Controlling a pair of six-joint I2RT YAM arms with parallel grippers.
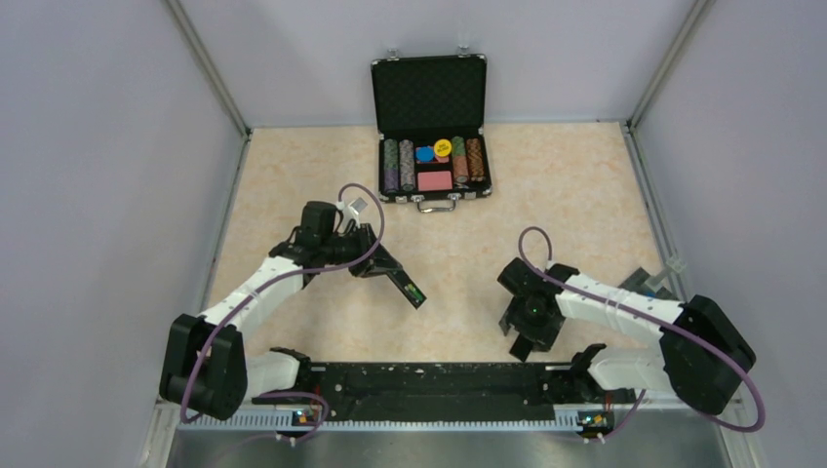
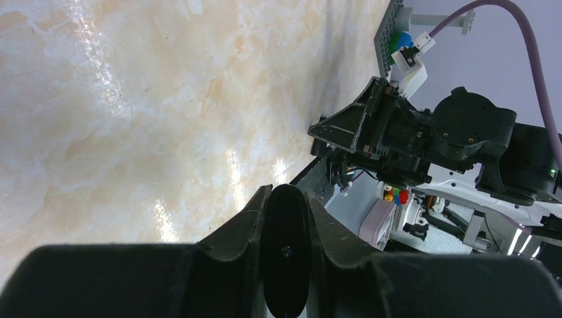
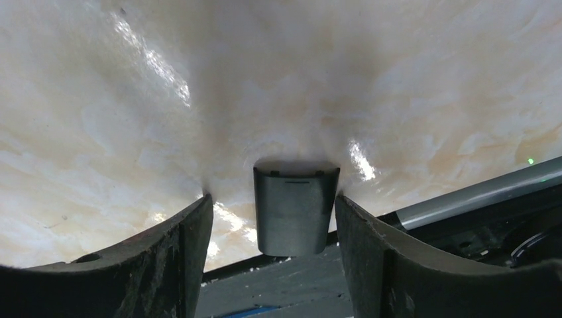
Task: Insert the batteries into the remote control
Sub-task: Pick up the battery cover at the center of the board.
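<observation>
**Left gripper [image 2: 287, 193] clamped on remote control [image 1: 408, 284]; right gripper [image 3: 273, 199] spread wide**

Left: fingers pinch the remote control's broad faces, at 9 o'clock from worktop [image 1: 546, 195] centre. A green fleck, likely the batteries [image 1: 415, 292], shows at its 4 o'clock end.

Right: holds nothing and straddles the black cover piece [image 3: 295, 209] at 5 o'clock, without touching it.

Risks: the remote control could pivot in that pinch and spill the batteries. The cover piece could skid on the glossy worktop if one finger lands first.

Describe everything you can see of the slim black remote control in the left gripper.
The slim black remote control, plastic-looking, is clamped at one end in the left gripper. From above it sticks out diagonally toward the near right, and a small green patch shows near its free end. The left wrist view shows its rounded edge end-on between the fingers.
</observation>
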